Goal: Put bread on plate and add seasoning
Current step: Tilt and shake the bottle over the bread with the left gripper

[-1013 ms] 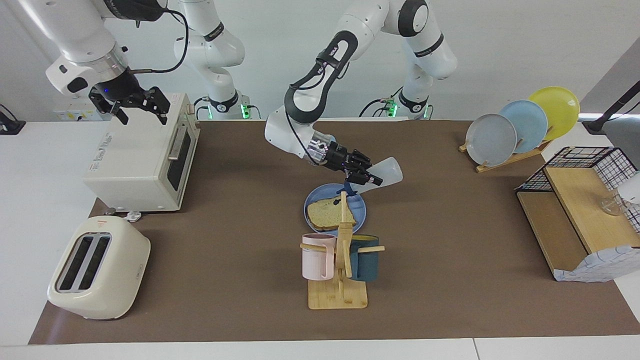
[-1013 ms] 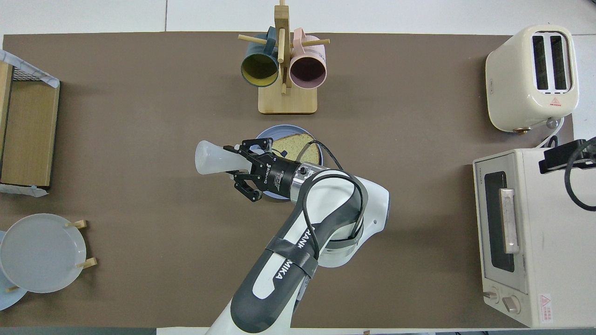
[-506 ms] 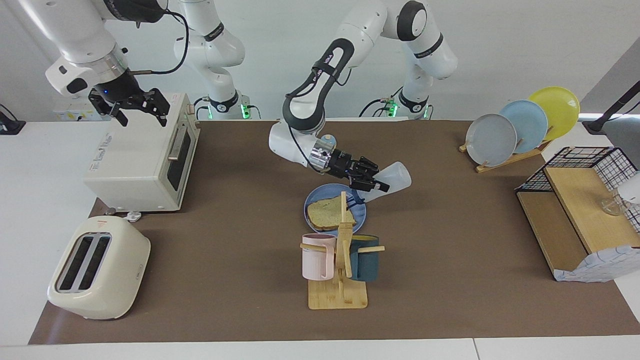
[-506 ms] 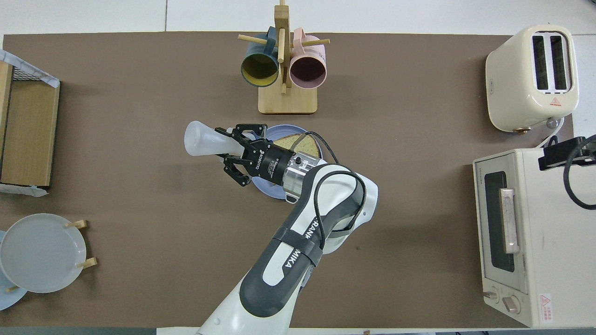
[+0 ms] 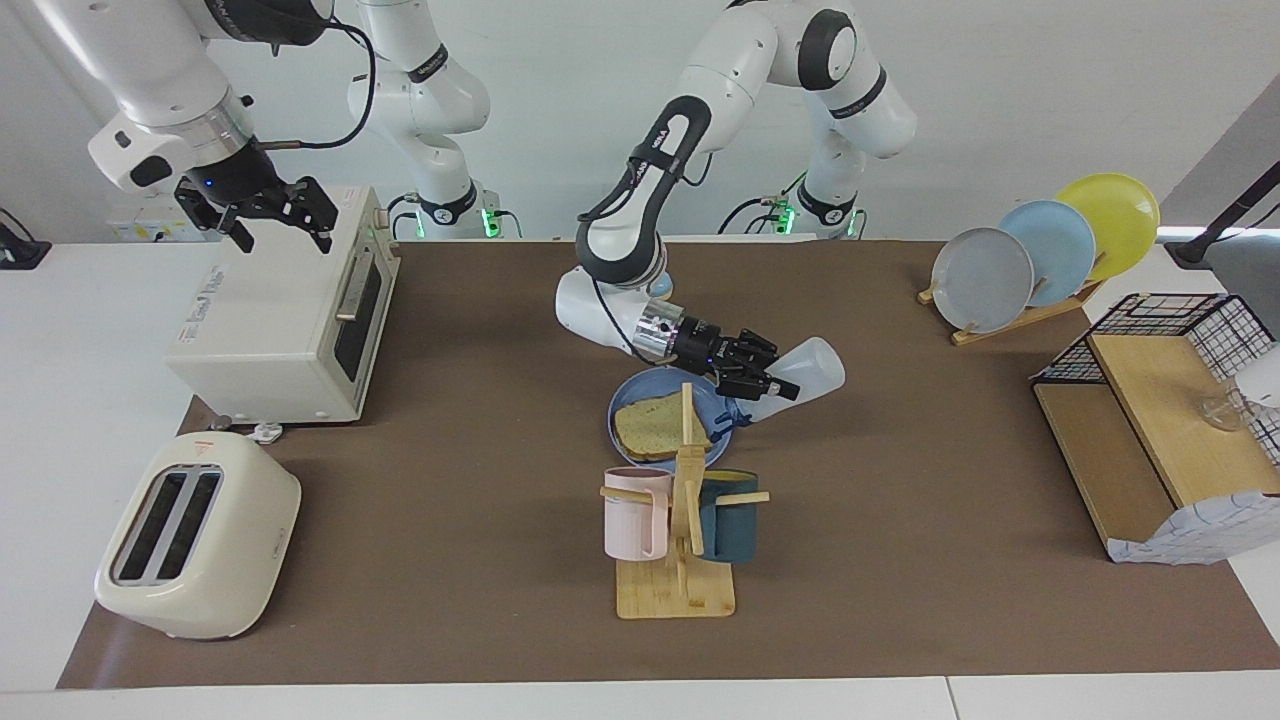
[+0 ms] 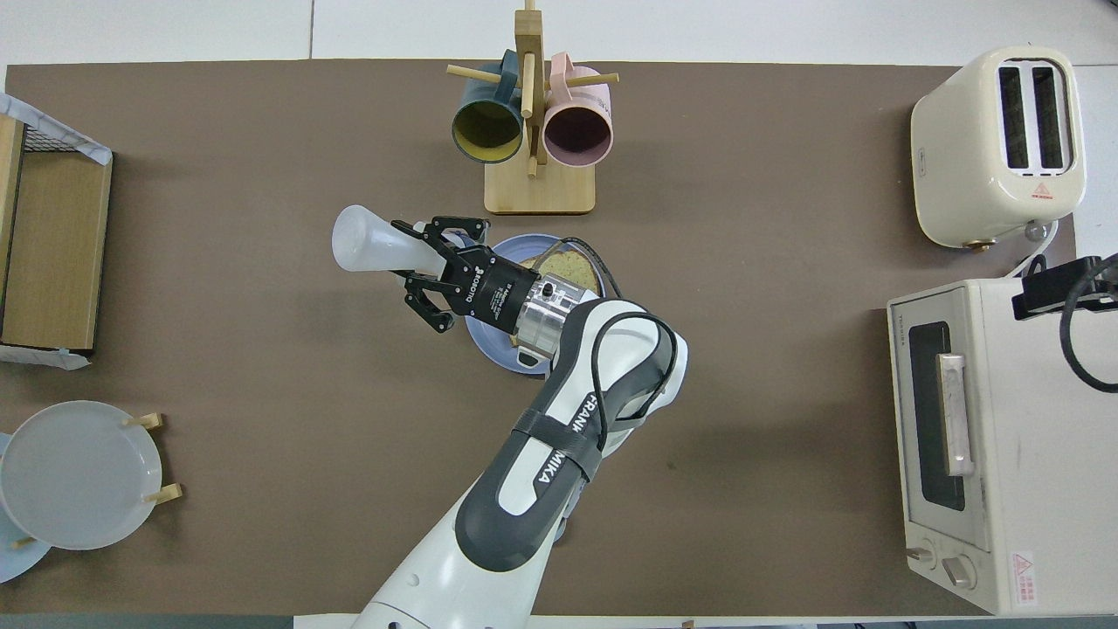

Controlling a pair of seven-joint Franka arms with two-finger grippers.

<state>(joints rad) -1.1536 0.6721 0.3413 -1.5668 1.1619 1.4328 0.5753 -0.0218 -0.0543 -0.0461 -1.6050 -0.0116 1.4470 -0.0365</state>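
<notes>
Holding the seasoning (image 5: 800, 372) bottle tilted, base raised and cap end down toward the plate's (image 5: 640, 392) rim, the left gripper (image 5: 768, 384) sits at frame centre in the facing view, fingers clamped on the bottle near its neck. In the overhead view the same bottle (image 6: 371, 248) projects toward the left of frame from the left gripper (image 6: 421, 262), over brown tabletop (image 6: 262, 349) just beside the plate (image 6: 489, 336). The bread (image 5: 655, 425) lies flat on the plate, partly screened in the facing view by the wooden mug rack (image 5: 680, 560); in the overhead view only a strip of bread (image 6: 572, 266) shows past the wrist. A pink mug (image 5: 635, 512) and a dark teal mug (image 5: 730, 515) hang on the rack, below the plate in the facing view.

Right gripper (image 5: 268, 212), upper left of the facing view, waits above the toaster oven (image 5: 270, 320), fingers apart and holding nothing. A cream toaster (image 5: 195, 535) stands at lower left. At upper right, a dish rack (image 5: 1010, 315) carries grey, light blue and yellow plates; a wire-and-wood shelf (image 5: 1150, 420) stands at the right edge
</notes>
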